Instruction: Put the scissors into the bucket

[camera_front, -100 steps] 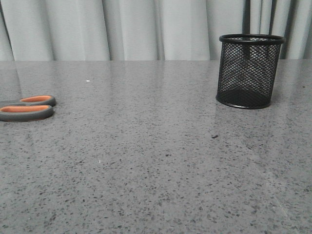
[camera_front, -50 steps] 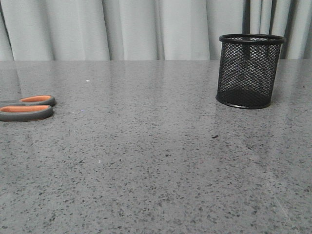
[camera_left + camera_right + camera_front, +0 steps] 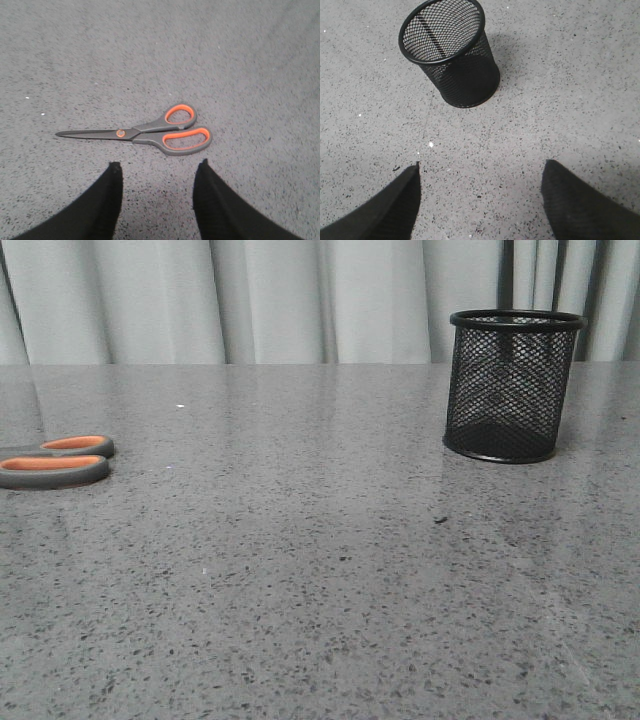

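The scissors (image 3: 55, 461) lie flat at the table's left edge; only their grey, orange-lined handles show in the front view. In the left wrist view the whole scissors (image 3: 150, 133) lie closed on the table, just beyond my left gripper (image 3: 159, 167), which is open, empty and above them. The bucket (image 3: 511, 385), a black wire-mesh cup, stands upright at the back right. It is empty in the right wrist view (image 3: 451, 55). My right gripper (image 3: 481, 167) is open and empty, short of the bucket. Neither gripper shows in the front view.
The grey speckled table (image 3: 320, 570) runs back to a pale curtain (image 3: 270, 300). A small dark speck (image 3: 439, 519) lies on the table in front of the bucket.
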{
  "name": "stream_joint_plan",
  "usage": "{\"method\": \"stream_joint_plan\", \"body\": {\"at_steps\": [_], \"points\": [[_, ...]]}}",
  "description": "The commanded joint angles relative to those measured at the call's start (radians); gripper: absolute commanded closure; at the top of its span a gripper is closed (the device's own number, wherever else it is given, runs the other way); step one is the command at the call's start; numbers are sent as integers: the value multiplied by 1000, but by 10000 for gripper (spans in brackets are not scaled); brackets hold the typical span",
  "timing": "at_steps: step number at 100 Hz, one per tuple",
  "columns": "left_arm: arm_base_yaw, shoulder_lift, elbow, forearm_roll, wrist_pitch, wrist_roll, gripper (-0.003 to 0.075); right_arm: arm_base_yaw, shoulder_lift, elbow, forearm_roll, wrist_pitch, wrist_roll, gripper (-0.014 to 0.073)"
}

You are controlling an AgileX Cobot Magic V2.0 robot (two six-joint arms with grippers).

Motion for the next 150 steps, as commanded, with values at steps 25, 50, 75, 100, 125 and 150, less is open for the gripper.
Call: {"method": "stream_joint_plan", "body": {"at_steps": [25, 50, 75, 100, 125, 150], "points": [[3, 279, -184, -97, 87, 343, 377, 3, 2, -34, 10, -36, -23, 109], [-20, 554, -330, -96, 193, 805, 377, 42, 2, -34, 10, -36, -30, 109], [-78, 763, -417, -36, 196, 1058, 377, 46, 2, -34, 10, -36, -55, 109], [-111, 895, -493, 78, 195, 1086, 377, 46, 2, -34, 10, -34, -55, 109], [-111, 957, -504, 115, 210, 1125, 377, 46, 2, -34, 10, -34, -55, 109], [-111, 986, -504, 115, 193, 1174, 377, 46, 2, -34, 10, -34, -57, 109]]}}
